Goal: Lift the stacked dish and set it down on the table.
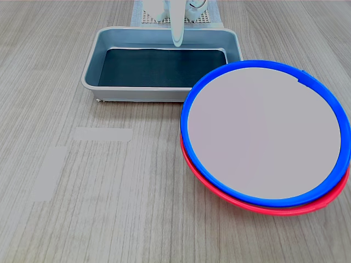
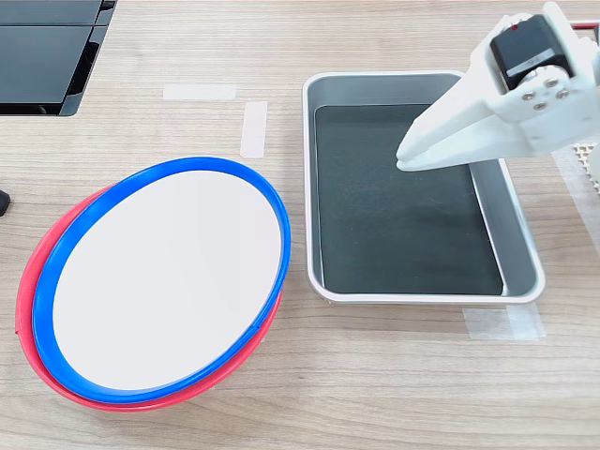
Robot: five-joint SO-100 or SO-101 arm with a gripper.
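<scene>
The stacked dish [image 1: 266,131] [image 2: 169,281] is large and round, with a bright blue rim and a pale inside. It rests on top of a same-sized red-rimmed dish [image 1: 258,205] [image 2: 37,272], shifted slightly off centre. A small notch [image 1: 302,77] breaks the blue rim at the back. My white gripper [image 1: 178,41] [image 2: 404,159] hangs shut and empty above the grey metal tray [image 1: 92,66] [image 2: 309,187], well apart from both dishes. The wood-grain table [image 1: 109,219] [image 2: 375,394] carries everything.
The tray has a dark bottom and nothing in it. Pale tape strips [image 1: 103,133] [image 2: 253,128] lie on the table beside it. A black panel [image 2: 42,52] sits at the second exterior view's top left. White mesh [image 1: 205,17] lies by the arm's base.
</scene>
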